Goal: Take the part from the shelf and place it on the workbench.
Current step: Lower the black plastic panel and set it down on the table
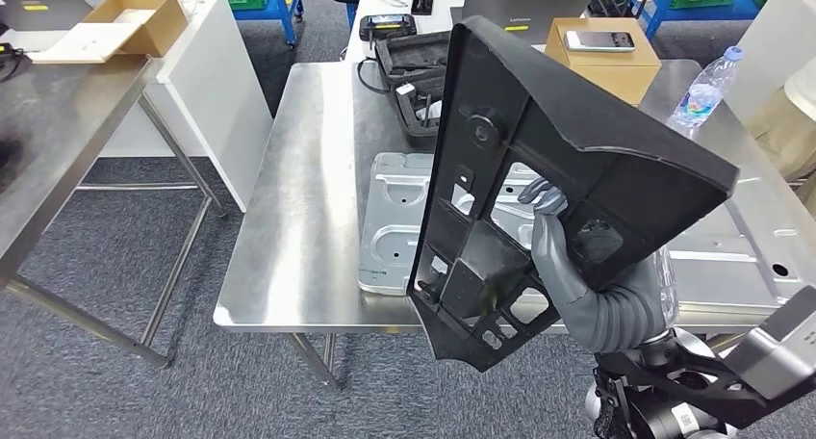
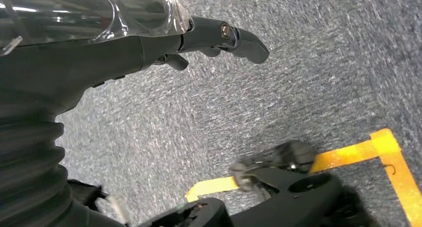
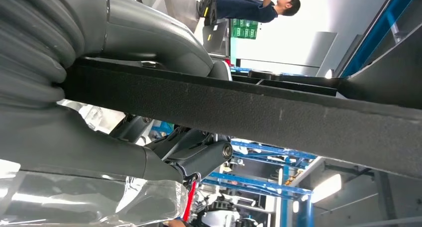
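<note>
A large black plastic part (image 1: pixel 539 131), a flat frame with cut-outs, hangs tilted above the near edge of the steel workbench (image 1: pixel 298 218). My right hand (image 1: pixel 568 266) grips it from below, with fingers through one of the openings. In the right wrist view the part's thick black edge (image 3: pixel 278 112) runs across the picture, clamped between the thumb and fingers of the right hand (image 3: pixel 144 38). My left hand (image 2: pixel 209 38) hangs over grey carpet, fingers loosely apart, holding nothing.
Silver pressed metal plates (image 1: pixel 395 218) lie on the workbench under the part. Behind them sit a black case (image 1: pixel 419 73), a cardboard box (image 1: pixel 606 64) and a water bottle (image 1: pixel 704 92). A second steel table (image 1: pixel 58 141) stands at the left. A person (image 1: pixel 789 121) is at the right edge.
</note>
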